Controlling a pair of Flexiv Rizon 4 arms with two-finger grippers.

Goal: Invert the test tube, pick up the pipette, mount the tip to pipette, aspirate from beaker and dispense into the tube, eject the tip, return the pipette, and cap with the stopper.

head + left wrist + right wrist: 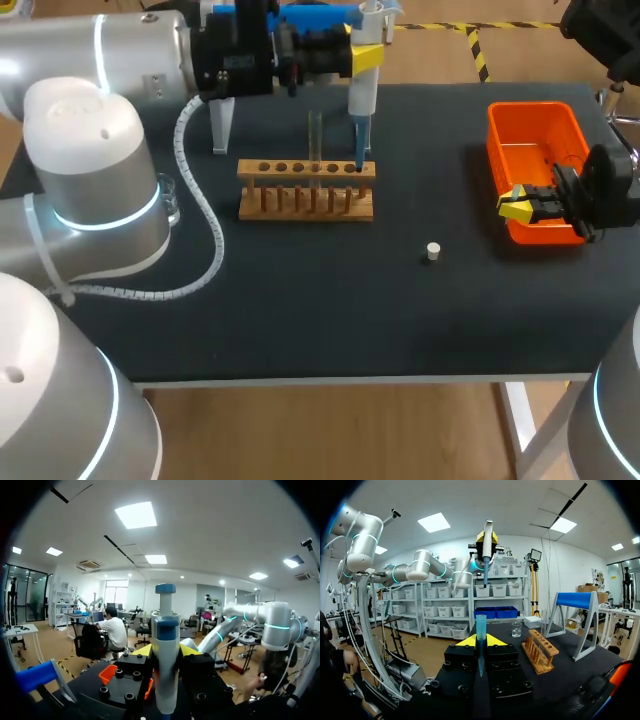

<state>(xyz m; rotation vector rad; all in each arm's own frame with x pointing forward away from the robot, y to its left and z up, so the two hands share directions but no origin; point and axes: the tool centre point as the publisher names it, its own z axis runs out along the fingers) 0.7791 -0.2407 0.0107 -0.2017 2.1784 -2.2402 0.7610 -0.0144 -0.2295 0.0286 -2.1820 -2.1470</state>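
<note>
Judging the step in hand to be tip mounting: clamping the pipette (362,95) upright in the left gripper (366,57), high over the far edge of the table (300,320), and pinching the blue tip (481,625) between the closed-in fingers of the right gripper (480,642), hovering at the right edge over the near end of the orange bin (530,120). Doing this well probably means bringing tip and pipette shaft onto one axis, wide end facing the shaft, then pressing straight without side load. Noting the test tube (315,140) standing in the wooden rack (305,205) toward the far edge, with no liquid discernible and the other holes vacant. Noting the beaker (516,629) near the left edge, fill level and bin contents not discernible. Noting the stopper (433,251) lying right of the table's centre.
</note>
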